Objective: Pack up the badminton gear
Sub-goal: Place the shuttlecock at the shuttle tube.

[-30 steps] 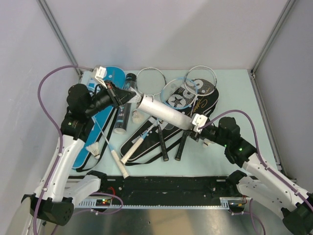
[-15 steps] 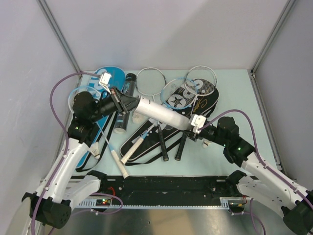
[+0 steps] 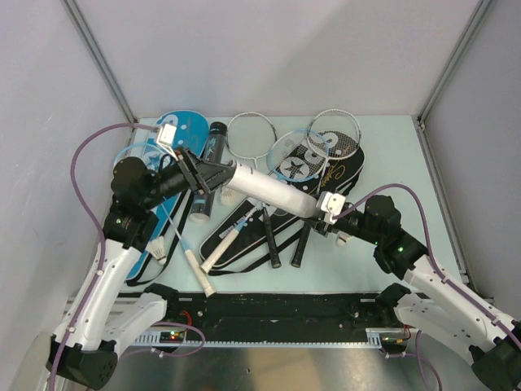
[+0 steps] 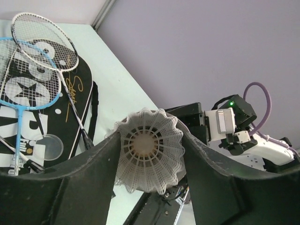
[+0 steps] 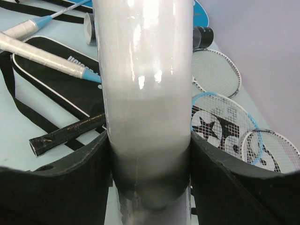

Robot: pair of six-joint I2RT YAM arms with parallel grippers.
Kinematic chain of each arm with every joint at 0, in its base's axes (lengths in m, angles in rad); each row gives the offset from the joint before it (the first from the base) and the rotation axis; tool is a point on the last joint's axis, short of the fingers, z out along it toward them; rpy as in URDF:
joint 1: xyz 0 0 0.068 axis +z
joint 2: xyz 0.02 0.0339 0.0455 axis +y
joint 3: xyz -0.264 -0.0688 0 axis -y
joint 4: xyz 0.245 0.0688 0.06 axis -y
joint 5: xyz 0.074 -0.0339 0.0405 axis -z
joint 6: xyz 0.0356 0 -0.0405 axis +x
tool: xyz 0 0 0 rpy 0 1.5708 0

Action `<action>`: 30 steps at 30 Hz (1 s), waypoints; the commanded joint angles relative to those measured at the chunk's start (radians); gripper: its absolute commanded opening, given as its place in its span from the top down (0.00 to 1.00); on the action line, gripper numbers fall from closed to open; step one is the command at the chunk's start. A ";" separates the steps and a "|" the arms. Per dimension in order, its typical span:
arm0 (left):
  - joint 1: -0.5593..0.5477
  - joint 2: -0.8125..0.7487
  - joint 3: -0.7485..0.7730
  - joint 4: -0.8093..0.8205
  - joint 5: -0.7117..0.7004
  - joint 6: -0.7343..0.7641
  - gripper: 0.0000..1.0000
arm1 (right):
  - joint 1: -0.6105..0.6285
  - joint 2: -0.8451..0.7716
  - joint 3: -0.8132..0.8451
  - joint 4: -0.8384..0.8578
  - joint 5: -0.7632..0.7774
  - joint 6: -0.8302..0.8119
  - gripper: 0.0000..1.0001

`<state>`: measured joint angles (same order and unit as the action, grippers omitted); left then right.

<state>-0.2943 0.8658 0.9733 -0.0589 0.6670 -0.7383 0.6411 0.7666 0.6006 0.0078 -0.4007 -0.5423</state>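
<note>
My right gripper (image 3: 324,210) (image 5: 150,154) is shut on the lower end of a white shuttle tube (image 3: 269,189) (image 5: 145,84), which is held slanting above the table. The tube's upper end points at my left gripper (image 3: 213,176) (image 4: 150,140). That gripper stands open, one finger on each side of a white shuttlecock (image 4: 151,152). The shuttlecock's skirt faces the camera and hides the tube's mouth. Whether the fingers still touch the skirt I cannot tell. Rackets (image 3: 252,134) (image 3: 295,156) lie on a black bag (image 3: 346,159).
A dark shuttle tube (image 3: 214,142) lies beside a blue bag (image 3: 186,126). Another shuttlecock (image 3: 155,248) rests on that blue bag's near end. The black bag (image 3: 244,238) carries a white-handled racket (image 3: 213,251) and black handles (image 3: 271,240). Grey walls close in on three sides.
My left gripper's jaws have spread apart around the shuttlecock at the tube's upper end, and that arm shifted slightly. The right gripper and the tube have barely moved.
</note>
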 commanded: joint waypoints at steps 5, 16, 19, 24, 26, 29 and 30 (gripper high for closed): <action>-0.004 -0.026 0.154 -0.109 -0.009 0.097 0.28 | 0.009 -0.032 0.048 0.049 -0.057 -0.009 0.62; 0.010 -0.045 0.215 -0.303 -0.213 0.249 0.28 | 0.008 -0.061 0.049 0.038 -0.057 -0.007 0.62; 0.010 -0.038 0.208 -0.332 -0.194 0.269 0.30 | 0.007 -0.062 0.050 0.042 -0.055 -0.004 0.62; 0.009 -0.019 0.173 -0.348 -0.092 0.275 0.32 | 0.008 -0.052 0.050 0.057 -0.056 -0.001 0.62; 0.008 -0.017 0.149 -0.352 -0.061 0.286 0.33 | 0.007 -0.045 0.051 0.069 -0.056 -0.001 0.62; 0.009 -0.012 0.109 -0.356 -0.041 0.304 0.32 | 0.008 -0.029 0.056 0.084 -0.055 0.001 0.62; 0.009 -0.008 0.100 -0.355 -0.037 0.310 0.32 | 0.008 -0.024 0.057 0.092 -0.055 0.001 0.62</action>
<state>-0.2893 0.8490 1.1065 -0.4065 0.5697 -0.4774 0.6460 0.7319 0.6006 -0.0032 -0.4431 -0.5499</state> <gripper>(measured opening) 0.678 0.628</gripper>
